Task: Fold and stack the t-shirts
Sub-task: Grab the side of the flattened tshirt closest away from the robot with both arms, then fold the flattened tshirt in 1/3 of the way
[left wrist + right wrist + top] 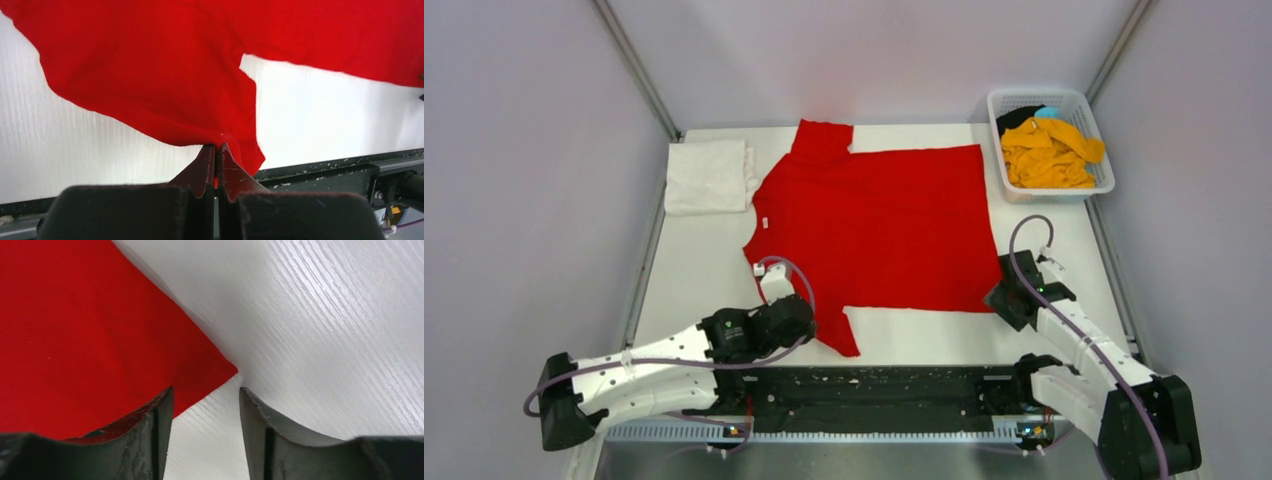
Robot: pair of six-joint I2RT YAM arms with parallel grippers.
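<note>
Table [694, 270]: left pincer [216, 150] clamps spread red t-shirt [874, 230].

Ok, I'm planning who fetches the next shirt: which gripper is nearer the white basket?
Right. The right gripper hovers at the red t-shirt's near right corner, on the basket's side; the left gripper pinches the shirt's left edge, much farther off.

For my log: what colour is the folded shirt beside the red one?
The folded shirt is white; top external view shows it best.
</note>
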